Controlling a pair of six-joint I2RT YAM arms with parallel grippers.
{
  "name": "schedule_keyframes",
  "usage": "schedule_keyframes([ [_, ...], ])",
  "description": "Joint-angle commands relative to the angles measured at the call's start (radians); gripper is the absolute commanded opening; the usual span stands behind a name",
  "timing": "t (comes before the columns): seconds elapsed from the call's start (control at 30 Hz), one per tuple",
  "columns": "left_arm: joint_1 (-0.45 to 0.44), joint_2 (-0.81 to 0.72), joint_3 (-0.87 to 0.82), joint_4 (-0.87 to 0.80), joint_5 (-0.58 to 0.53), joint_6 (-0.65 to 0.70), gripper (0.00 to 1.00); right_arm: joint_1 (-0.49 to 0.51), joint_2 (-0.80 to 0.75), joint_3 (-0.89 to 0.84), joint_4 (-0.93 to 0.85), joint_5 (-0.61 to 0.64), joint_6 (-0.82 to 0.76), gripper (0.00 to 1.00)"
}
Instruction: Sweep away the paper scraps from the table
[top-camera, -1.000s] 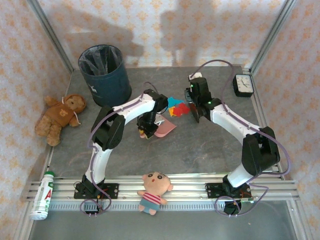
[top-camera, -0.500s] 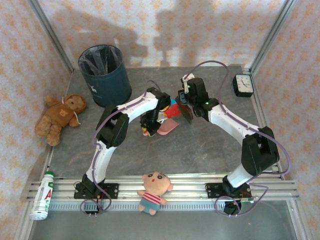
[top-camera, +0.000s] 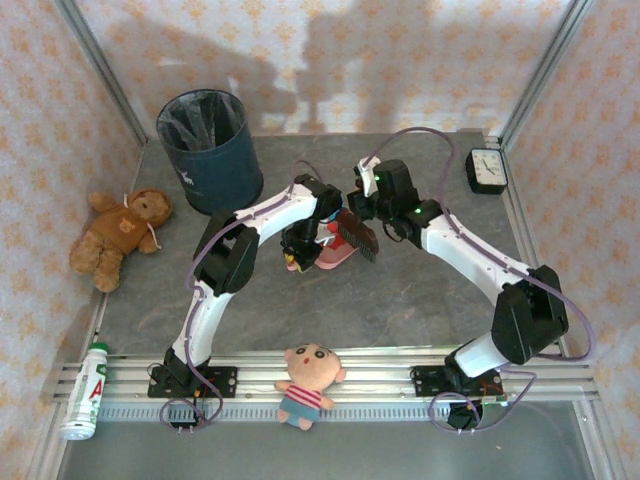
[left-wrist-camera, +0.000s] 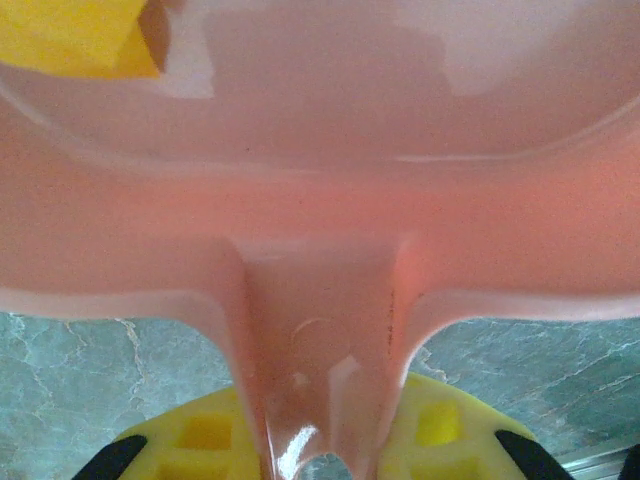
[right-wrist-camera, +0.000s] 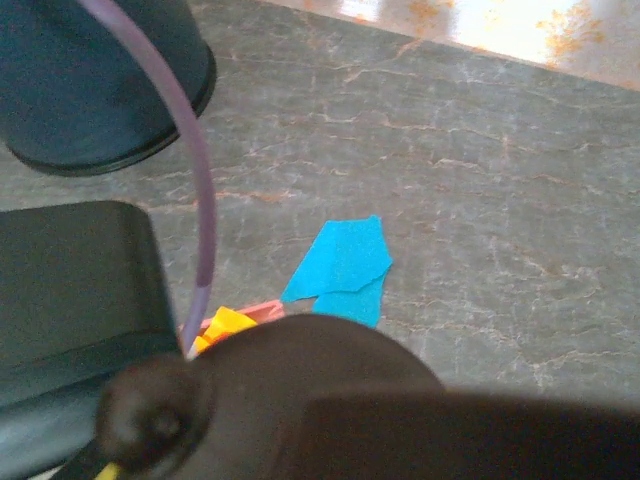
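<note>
My left gripper (top-camera: 297, 250) is shut on the handle of a pink dustpan (top-camera: 336, 256) that lies on the table (top-camera: 420, 290). In the left wrist view the handle (left-wrist-camera: 320, 340) runs between my yellow fingers (left-wrist-camera: 200, 440), and a yellow paper scrap (left-wrist-camera: 75, 35) lies in the pan. My right gripper (top-camera: 368, 205) is shut on a dark brush (top-camera: 356, 237) whose bristles sit at the pan's mouth. Two blue paper scraps (right-wrist-camera: 345, 265) lie on the table just beyond the brush (right-wrist-camera: 330, 400). Yellow and orange scraps (right-wrist-camera: 222, 326) sit at the pan's edge (right-wrist-camera: 262, 310).
A dark blue bin (top-camera: 208, 148) stands at the back left, and a black clock (top-camera: 488, 170) at the back right. A teddy bear (top-camera: 120, 235) lies off the left edge. A doll (top-camera: 308, 380) and a bottle (top-camera: 85, 392) lie by the front rail.
The right arm swung the brush left and nearer, up to the dustpan's mouth. The coloured scraps seen beside the pan earlier are now partly hidden by the brush.
</note>
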Motion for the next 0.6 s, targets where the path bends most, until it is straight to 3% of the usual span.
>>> schedule_keyframes([
  [0.0, 0.008, -0.032, -0.027, -0.002, -0.003, 0.01, 0.0, 0.007, -0.06, -0.021, -0.02, 0.016, 0.025, 0.0],
  [0.33, 0.051, -0.141, -0.15, 0.038, -0.007, 0.002, 0.0, 0.007, -0.108, -0.067, 0.105, 0.178, 0.065, 0.0],
  [0.57, 0.099, -0.181, -0.211, 0.061, -0.006, 0.003, 0.0, -0.009, -0.034, -0.036, 0.212, 0.365, 0.081, 0.0],
])
